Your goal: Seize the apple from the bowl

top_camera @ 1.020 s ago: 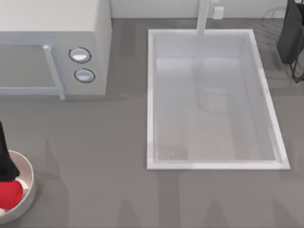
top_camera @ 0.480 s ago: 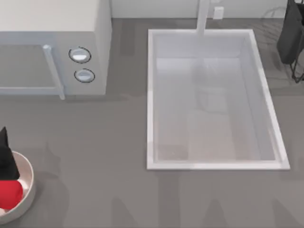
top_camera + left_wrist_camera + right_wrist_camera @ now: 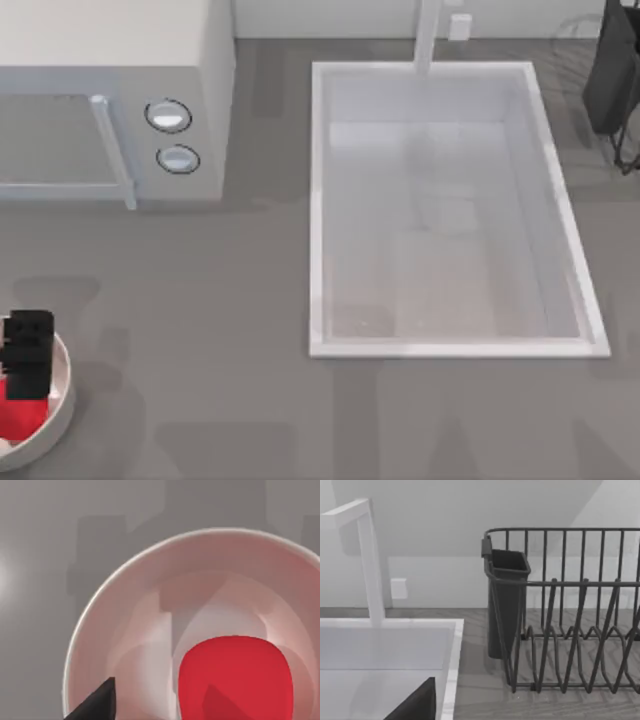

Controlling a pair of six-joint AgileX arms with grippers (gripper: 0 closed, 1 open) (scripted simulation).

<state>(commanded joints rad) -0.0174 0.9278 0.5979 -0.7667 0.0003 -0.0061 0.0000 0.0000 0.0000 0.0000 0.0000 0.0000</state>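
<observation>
Grey counter (image 3: pixel 240 300). Far left: off-white bowl (image 3: pixel 62 385) w/ red apple (image 3: pixel 22 415) inside; left gripper (image 3: pixel 27 355) directly above apple, grip state can't tell. Microwave (image 3: pixel 110 100) behind, sink (image 3: pixel 440 210) centre, rack (image 3: pixel 615 80) far right.

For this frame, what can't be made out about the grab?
- Left gripper jaws: open or shut cannot be told; top view shows one dark block above the apple, left wrist view one dark tip.
- Apple contact: unclear.
- Bowl: cut by the top view's left edge.
- Right gripper: jaws' state unseen; right wrist view shows one dark tip.
</observation>
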